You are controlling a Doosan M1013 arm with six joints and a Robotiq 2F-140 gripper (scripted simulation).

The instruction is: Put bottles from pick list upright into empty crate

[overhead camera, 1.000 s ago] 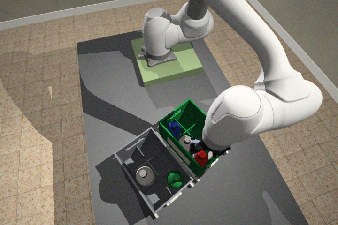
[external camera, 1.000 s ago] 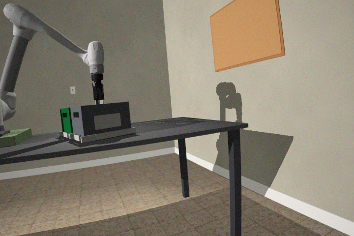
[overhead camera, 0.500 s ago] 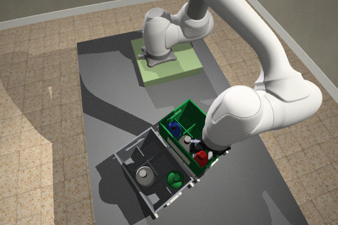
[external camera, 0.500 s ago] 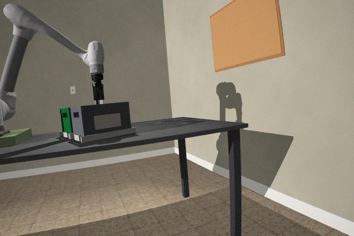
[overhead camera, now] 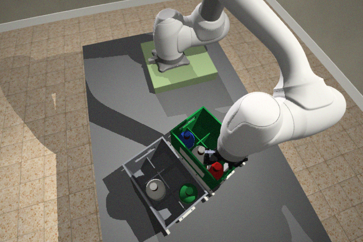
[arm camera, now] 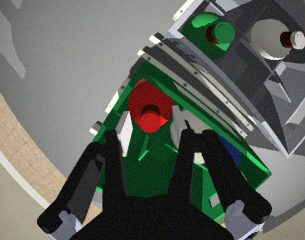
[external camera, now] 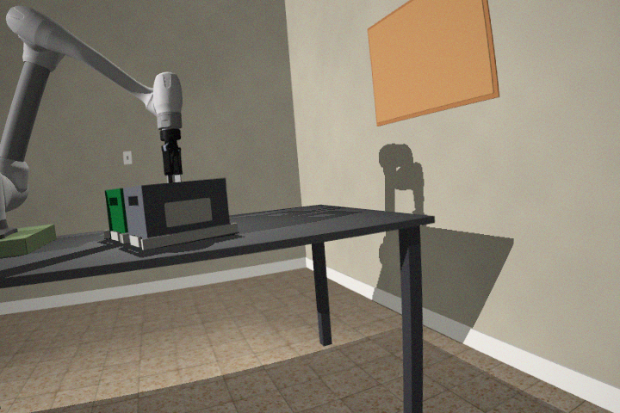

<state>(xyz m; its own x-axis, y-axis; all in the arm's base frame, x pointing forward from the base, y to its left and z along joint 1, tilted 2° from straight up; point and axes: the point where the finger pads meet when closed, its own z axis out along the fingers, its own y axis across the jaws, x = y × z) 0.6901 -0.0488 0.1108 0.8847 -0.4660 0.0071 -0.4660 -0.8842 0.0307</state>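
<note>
Bottles stand in both crates: red (overhead camera: 216, 171) (arm camera: 149, 102), white (overhead camera: 198, 154) and blue (overhead camera: 186, 140) ones inside the green crate (overhead camera: 193, 167) (external camera: 116, 212) (arm camera: 252, 175), the red one in an end corner. The gray crate (overhead camera: 141, 188) (external camera: 152, 209) (arm camera: 272, 137) beside the green crate has another white bottle (overhead camera: 156, 189) (arm camera: 270, 37) and a green bottle (overhead camera: 188, 193) (arm camera: 207, 40). Over the green crate, the gripper (overhead camera: 218, 159) (external camera: 174, 178) (arm camera: 151, 117) is partly open around the red bottle's top, gripping nothing.

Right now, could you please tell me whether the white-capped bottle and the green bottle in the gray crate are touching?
Apart: the top view shows crate floor between them.
</note>
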